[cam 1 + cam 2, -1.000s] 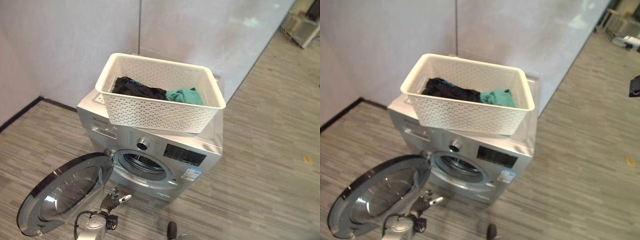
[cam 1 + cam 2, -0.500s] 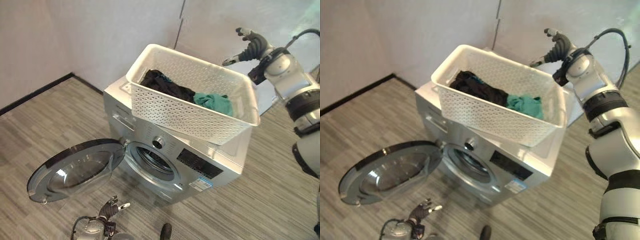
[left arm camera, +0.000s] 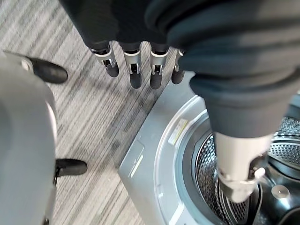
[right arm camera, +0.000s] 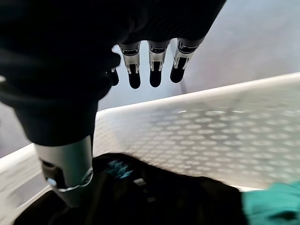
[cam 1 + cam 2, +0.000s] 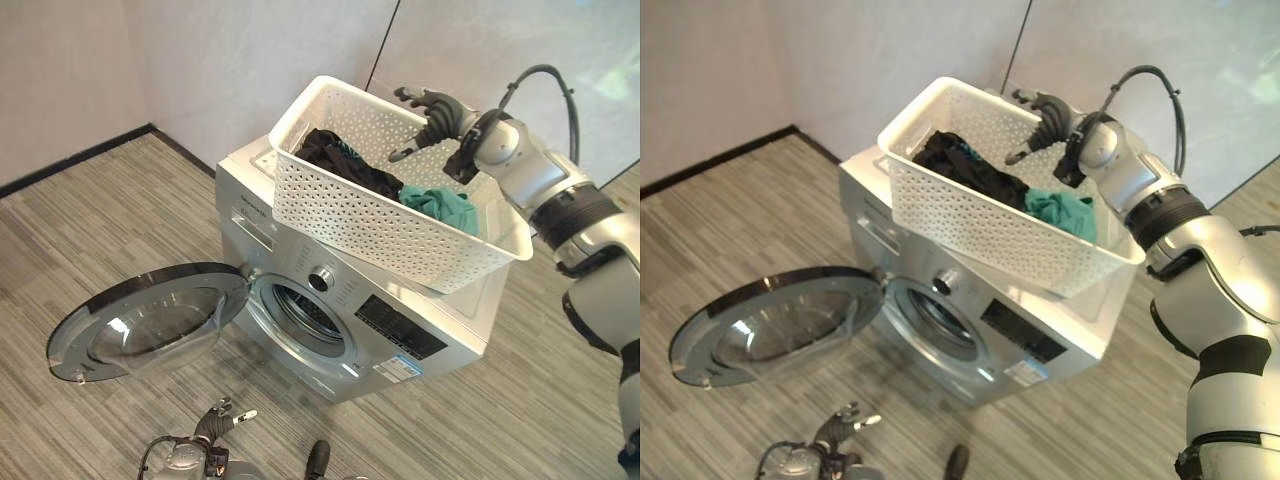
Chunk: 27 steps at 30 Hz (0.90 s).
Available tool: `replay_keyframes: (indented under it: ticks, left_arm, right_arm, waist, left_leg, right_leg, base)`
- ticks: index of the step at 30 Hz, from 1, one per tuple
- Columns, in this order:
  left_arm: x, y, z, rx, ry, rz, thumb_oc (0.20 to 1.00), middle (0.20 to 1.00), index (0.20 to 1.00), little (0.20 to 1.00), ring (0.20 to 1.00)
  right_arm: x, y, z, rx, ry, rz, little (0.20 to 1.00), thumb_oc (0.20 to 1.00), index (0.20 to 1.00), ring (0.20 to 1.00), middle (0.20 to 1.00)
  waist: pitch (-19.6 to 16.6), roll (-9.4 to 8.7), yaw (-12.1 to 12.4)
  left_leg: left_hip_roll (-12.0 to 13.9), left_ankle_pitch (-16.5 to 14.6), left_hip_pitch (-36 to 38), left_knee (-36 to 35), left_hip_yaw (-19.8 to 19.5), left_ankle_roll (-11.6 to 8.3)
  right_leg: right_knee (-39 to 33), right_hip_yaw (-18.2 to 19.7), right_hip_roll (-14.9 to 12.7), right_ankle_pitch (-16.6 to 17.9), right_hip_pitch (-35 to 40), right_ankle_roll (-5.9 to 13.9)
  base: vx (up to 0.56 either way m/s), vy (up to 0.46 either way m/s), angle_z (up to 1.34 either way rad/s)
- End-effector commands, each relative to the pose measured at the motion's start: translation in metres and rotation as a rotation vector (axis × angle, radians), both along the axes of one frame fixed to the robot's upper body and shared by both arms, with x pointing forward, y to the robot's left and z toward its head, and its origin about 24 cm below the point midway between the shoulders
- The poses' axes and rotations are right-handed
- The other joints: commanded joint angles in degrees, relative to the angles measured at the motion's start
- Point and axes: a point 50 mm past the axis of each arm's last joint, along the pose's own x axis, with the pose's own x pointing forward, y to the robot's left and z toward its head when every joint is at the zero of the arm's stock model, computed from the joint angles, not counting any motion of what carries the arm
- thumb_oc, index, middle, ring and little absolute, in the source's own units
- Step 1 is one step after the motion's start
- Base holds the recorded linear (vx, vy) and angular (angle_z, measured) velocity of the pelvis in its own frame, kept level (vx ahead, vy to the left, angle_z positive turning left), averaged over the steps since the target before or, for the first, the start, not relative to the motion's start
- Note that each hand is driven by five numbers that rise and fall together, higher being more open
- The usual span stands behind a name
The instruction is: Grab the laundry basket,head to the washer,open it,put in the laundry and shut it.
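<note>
A white perforated laundry basket [image 5: 370,205] sits on top of the silver front-loading washer [image 5: 395,330]. Inside it lie dark clothes [image 5: 340,165] and a teal garment [image 5: 440,205]. The washer's round door [image 5: 150,320] hangs wide open to the left, and the drum [image 3: 225,183] shows empty. My right hand [image 5: 432,112] hovers open over the basket's far side, above the dark clothes [image 4: 140,197], holding nothing. My left hand [image 5: 220,420] hangs low and open in front of the washer, near the floor.
The washer stands in a corner of pale walls [image 5: 200,60] with a dark skirting board [image 5: 70,160]. Grey plank flooring [image 5: 80,230] spreads all round. A dark part of my own base juts out in front of the washer.
My right hand has come down from off to the right to over the clothes inside the basket. The camera has shifted, so the washer sits a little differently in view. The left hand stays low.
</note>
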Motion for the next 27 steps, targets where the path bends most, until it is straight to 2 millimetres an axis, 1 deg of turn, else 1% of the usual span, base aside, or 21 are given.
replay_keyframes:
  ticks: [1,3,5,9,12,13,14,15,18,20,22,23,24,26,27]
  left_arm:
    - [0.018,0.002,0.006,0.033,-0.035,-0.068,1.000,1.000,1.000,1.000,1.000]
    - [0.018,0.003,0.005,0.035,-0.032,-0.066,1.000,1.000,1.000,1.000,1.000]
    - [0.014,0.007,0.005,0.035,-0.023,-0.047,1.000,1.000,1.000,1.000,1.000]
    - [0.011,0.011,0.006,0.024,-0.025,-0.034,1.000,1.000,1.000,1.000,1.000]
    - [0.014,0.013,0.008,0.019,-0.047,-0.002,1.000,1.000,1.000,1.000,1.000]
    - [0.016,0.014,0.011,0.000,-0.073,0.046,1.000,1.000,1.000,1.000,1.000]
    - [0.016,0.014,0.011,0.001,-0.073,0.047,1.000,1.000,1.000,1.000,1.000]
    - [0.017,0.014,0.012,-0.021,-0.093,0.078,1.000,1.000,1.000,1.000,1.000]
    - [0.013,0.014,0.011,-0.035,-0.091,0.094,1.000,1.000,1.000,1.000,1.000]
    - [0.012,0.013,0.010,-0.036,-0.084,0.090,1.000,1.000,1.000,1.000,1.000]
    - [0.011,0.013,0.011,-0.028,-0.082,0.080,1.000,1.000,1.000,1.000,1.000]
    - [0.015,0.013,0.014,-0.029,-0.104,0.072,1.000,1.000,1.000,1.000,1.000]
    - [0.018,0.013,0.019,-0.039,-0.133,0.075,1.000,1.000,1.000,1.000,1.000]
    - [0.021,0.012,0.022,-0.046,-0.153,0.074,1.000,1.000,1.000,1.000,1.000]
    - [0.026,0.010,0.026,-0.057,-0.181,0.066,1.000,1.000,1.000,1.000,1.000]
  right_arm:
    - [-0.007,-0.012,0.045,-0.029,-0.104,-0.024,1.000,1.000,1.000,1.000,1.000]
    - [-0.009,-0.010,0.045,-0.048,-0.104,-0.007,1.000,1.000,1.000,1.000,1.000]
    - [-0.016,-0.003,0.037,-0.096,-0.073,0.055,1.000,1.000,1.000,1.000,1.000]
    - [-0.020,-0.001,0.023,-0.163,-0.006,0.088,1.000,1.000,1.000,1.000,1.000]
    - [-0.016,-0.001,0.011,-0.166,0.025,0.083,1.000,1.000,1.000,1.000,1.000]
    - [-0.013,0.000,0.004,-0.170,0.039,0.074,1.000,1.000,1.000,1.000,1.000]
    - [-0.013,0.000,0.004,-0.170,0.039,0.074,1.000,1.000,1.000,1.000,1.000]
    - [-0.011,0.000,-0.002,-0.160,0.056,0.068,1.000,1.000,1.000,1.000,1.000]
    - [-0.007,-0.002,-0.010,-0.156,0.083,0.042,1.000,1.000,1.000,1.000,1.000]
    - [-0.002,-0.007,-0.013,-0.169,0.084,0.003,1.000,1.000,1.000,1.000,1.000]
    - [0.002,-0.008,-0.013,-0.178,0.079,-0.022,1.000,1.000,1.000,1.000,1.000]
    - [0.008,-0.010,-0.016,-0.179,0.073,-0.068,1.000,1.000,1.000,1.000,1.000]
    - [0.011,-0.009,-0.015,-0.175,0.058,-0.091,1.000,1.000,1.000,1.000,1.000]
    - [0.013,-0.010,-0.015,-0.164,0.052,-0.116,1.000,1.000,1.000,1.000,1.000]
    - [0.018,-0.006,-0.012,-0.144,0.035,-0.146,1.000,1.000,1.000,1.000,1.000]
  waist:
    - [0.55,-0.60,0.93]
    - [0.52,-0.76,0.76]
    - [0.49,-1.23,0.22]
    - [0.70,-1.56,0.03]
    - [1.25,-1.54,0.41]
    - [1.70,-1.35,0.82]
    - [1.70,-1.36,0.84]
    - [2.16,-1.13,1.27]
    - [2.68,-0.87,1.85]
    - [3.01,-0.76,2.15]
    - [3.17,-0.71,2.53]
    - [3.26,-0.50,3.24]
    - [3.41,-0.23,3.84]
    - [3.46,0.01,4.21]
    - [3.59,0.44,4.97]
  left_leg:
    - [0.86,0.94,2.19,-1.26,2.70,3.47]
    - [0.87,0.86,2.35,-1.26,2.84,3.47]
    - [0.99,0.61,2.82,-1.20,3.31,3.44]
    - [0.96,0.04,3.12,-0.92,3.84,3.47]
    - [0.74,-0.63,2.82,0.37,4.16,3.60]
    - [0.59,-1.10,2.72,1.11,4.19,3.77]
    - [0.59,-1.13,2.72,1.16,4.22,3.78]
    - [0.43,-1.27,2.61,1.49,4.18,3.88]
    - [0.40,-0.95,2.35,1.10,3.87,3.95]
    - [0.46,-0.55,2.05,0.78,3.63,3.93]
    - [0.52,-0.33,1.92,0.55,3.58,3.87]
    - [0.59,-0.23,1.70,0.28,3.46,3.92]
    - [0.63,-0.09,1.52,0.11,3.29,3.94]
    - [0.56,0.10,1.28,0.02,3.09,3.96]
    - [0.52,0.52,0.67,-0.17,2.66,3.95]
  right_leg:
    - [3.12,2.50,-4.33,-5.13,-0.13,4.83]
    - [3.12,2.70,-4.27,-5.09,-0.17,4.84]
    - [3.27,3.03,-4.23,-5.11,-0.08,4.99]
    - [3.46,3.41,-4.31,-5.11,-0.14,5.07]
    - [3.55,3.66,-4.53,-4.97,-0.22,5.11]
    - [3.58,3.91,-4.62,-4.81,-0.30,5.12]
    - [3.57,3.93,-4.61,-4.81,-0.28,5.12]
    - [3.61,4.05,-4.63,-4.70,-0.34,5.11]
    - [3.62,3.81,-4.70,-4.60,-0.59,5.16]
    - [3.57,3.54,-4.72,-4.54,-0.83,5.18]
    - [3.35,3.26,-4.70,-4.44,-0.84,5.16]
    - [2.98,3.07,-4.58,-4.25,-0.89,5.14]
    - [2.70,2.85,-4.55,-4.16,-0.91,5.14]
    - [2.51,2.77,-4.55,-4.10,-0.97,5.11]
    - [2.16,2.45,-4.53,-4.04,-1.18,5.02]
  base:
    - [0.00,0.000,0.00]
    - [0.00,0.000,0.00]
    - [0.00,0.000,0.00]
    - [0.00,0.008,-0.09]
    - [-0.01,0.007,-0.15]
    - [-0.01,0.001,-0.03]
    - [-0.01,0.002,-0.06]
    - [-0.01,0.001,-0.06]
    - [-0.01,0.000,-0.06]
    - [-0.01,-0.002,-0.03]
    - [0.00,-0.018,0.01]
    - [0.02,-0.040,0.03]
    - [0.02,-0.043,0.01]
    - [0.00,-0.009,0.03]
    - [0.01,-0.023,0.09]
